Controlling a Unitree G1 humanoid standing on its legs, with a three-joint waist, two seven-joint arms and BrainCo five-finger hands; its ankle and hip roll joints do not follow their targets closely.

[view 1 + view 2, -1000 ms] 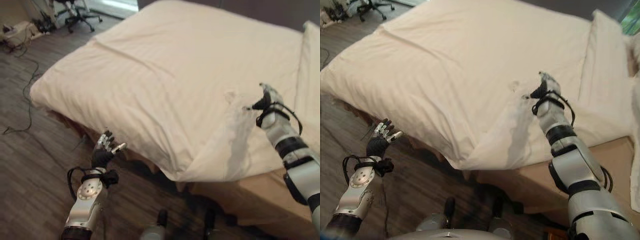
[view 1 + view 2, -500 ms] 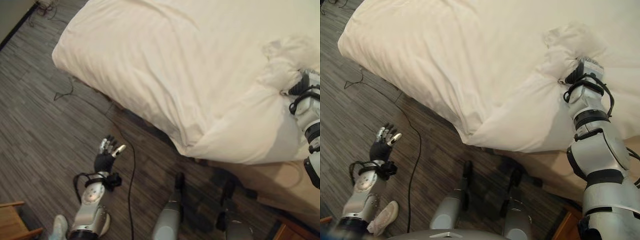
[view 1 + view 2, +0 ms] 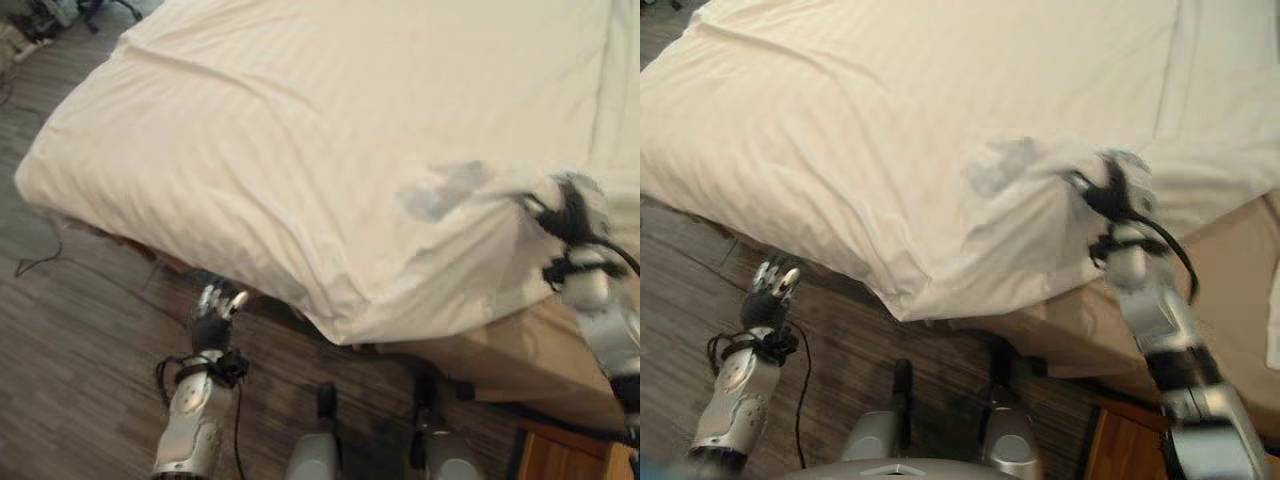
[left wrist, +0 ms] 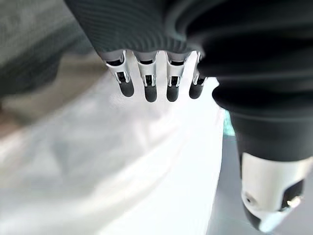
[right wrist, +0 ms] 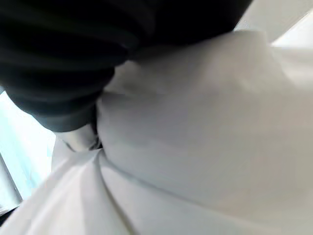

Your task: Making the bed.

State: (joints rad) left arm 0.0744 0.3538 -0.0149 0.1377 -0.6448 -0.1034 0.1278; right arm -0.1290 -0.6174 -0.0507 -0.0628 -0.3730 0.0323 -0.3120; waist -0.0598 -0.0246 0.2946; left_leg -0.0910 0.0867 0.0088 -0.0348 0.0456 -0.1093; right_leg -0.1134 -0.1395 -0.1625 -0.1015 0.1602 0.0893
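A cream duvet (image 3: 300,130) covers most of the bed, and its near corner hangs over the edge. My right hand (image 3: 572,215) is at the bed's near right side, shut on a bunched fold of the duvet (image 5: 205,122), which wraps closely round it. My left hand (image 3: 213,312) hangs low over the floor beside the bed's near edge, apart from the cloth. Its fingers (image 4: 146,83) are straight and hold nothing.
A bare beige mattress (image 3: 530,345) shows below the duvet at the right. White bedding (image 3: 625,100) lies along the far right. A wooden piece of furniture (image 3: 565,455) stands at the lower right. Dark wood floor with a loose cable (image 3: 30,265) runs along the left.
The camera has shifted. My right hand has closed on the duvet and drawn the bunched fold toward the bed's near right edge. The left hand stays low and open.
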